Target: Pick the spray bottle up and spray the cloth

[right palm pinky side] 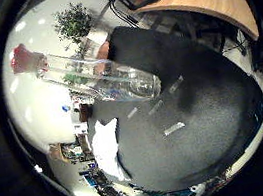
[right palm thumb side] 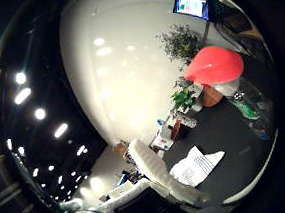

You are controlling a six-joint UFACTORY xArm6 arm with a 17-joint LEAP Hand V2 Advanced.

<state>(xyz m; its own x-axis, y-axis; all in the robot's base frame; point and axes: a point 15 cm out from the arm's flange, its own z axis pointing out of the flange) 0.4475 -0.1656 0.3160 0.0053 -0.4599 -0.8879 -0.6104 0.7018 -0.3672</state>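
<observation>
Spray bottle (right palm pinky side: 99, 78) stood on the dark table (right palm pinky side: 197, 127), upper left of frame.
White cloth (right palm pinky side: 107, 152) lay below as target; hand (right palm thumb side: 161, 176) grip could not be told.

The bottle (right palm pinky side: 99, 78) is clear plastic with a red spray head (right palm pinky side: 24, 58); it fills much of the view, so it is close to the palm. The cloth (right palm pinky side: 107, 150) is white and crumpled, lying on the dark surface (right palm pinky side: 200, 117), apart from the bottle.

- The spray bottle's red head (right palm thumb side: 214, 66) looms close to the palm.
- A white cloth (right palm thumb side: 196, 166) lies on the dark table (right palm thumb side: 230, 132).
- A white finger of the hand (right palm thumb side: 164, 176) reaches in, beside the cloth.
</observation>
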